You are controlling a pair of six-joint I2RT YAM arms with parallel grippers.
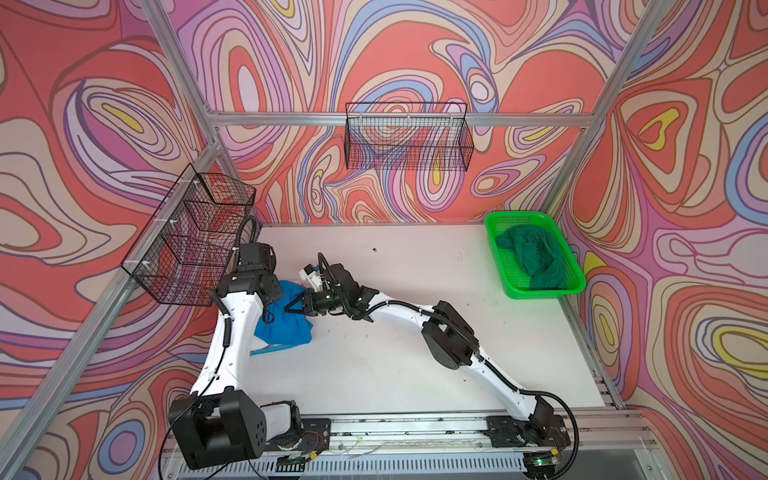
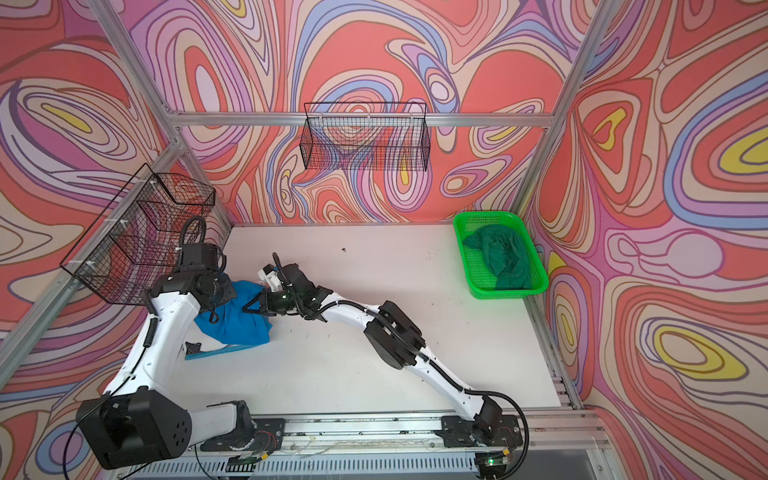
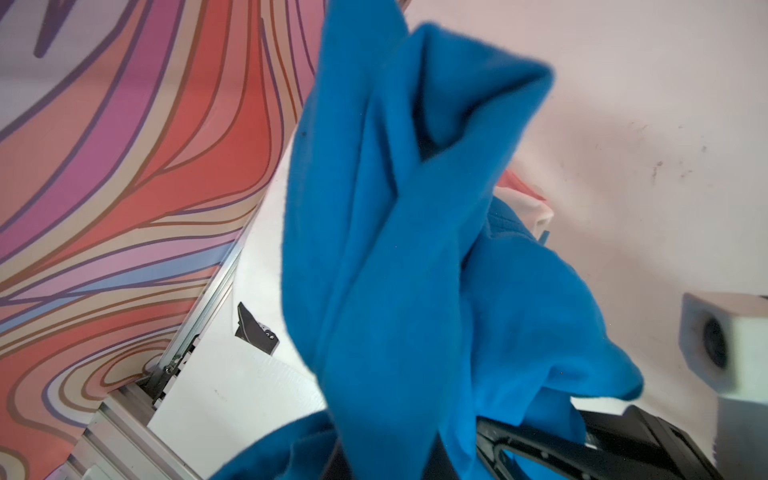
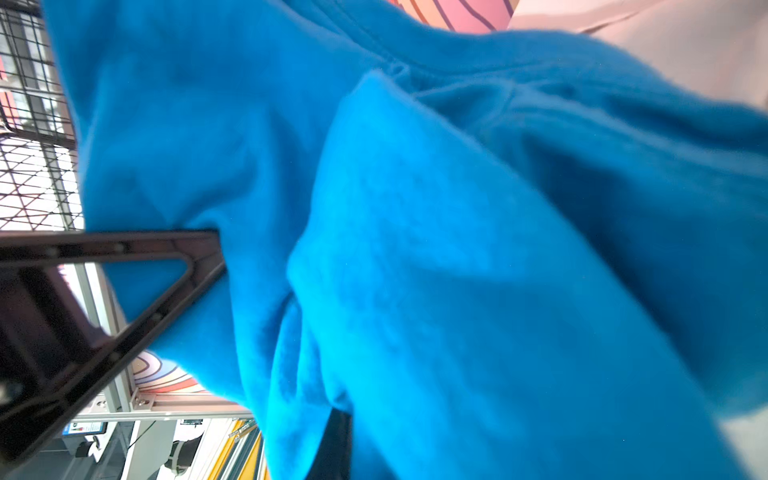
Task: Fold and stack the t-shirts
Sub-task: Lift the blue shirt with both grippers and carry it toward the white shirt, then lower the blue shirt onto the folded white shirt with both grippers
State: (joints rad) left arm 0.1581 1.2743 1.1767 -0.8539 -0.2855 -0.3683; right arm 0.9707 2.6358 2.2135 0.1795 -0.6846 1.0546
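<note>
A bright blue t-shirt (image 1: pixel 286 328) (image 2: pixel 237 328) hangs bunched over the left side of the table, and both grippers hold it. My left gripper (image 1: pixel 272 297) (image 2: pixel 216 299) points down into its top and is shut on the cloth. My right gripper (image 1: pixel 297 307) (image 2: pixel 254 306) reaches across from the right and is shut on the same shirt. Blue cloth (image 3: pixel 395 249) (image 4: pixel 415 249) fills much of both wrist views and covers part of the jaws. A dark green t-shirt (image 1: pixel 536 253) (image 2: pixel 505 257) lies crumpled in the green basket (image 1: pixel 544 293) (image 2: pixel 511 294) at the back right.
Black wire baskets hang on the left wall (image 1: pixel 187 241) and the back wall (image 1: pixel 409 139). A thin lighter blue edge (image 1: pixel 266 352) (image 2: pixel 208 353) shows on the white table (image 1: pixel 415 332) under the hanging shirt. The arms' rail (image 1: pixel 415 424) runs along the front.
</note>
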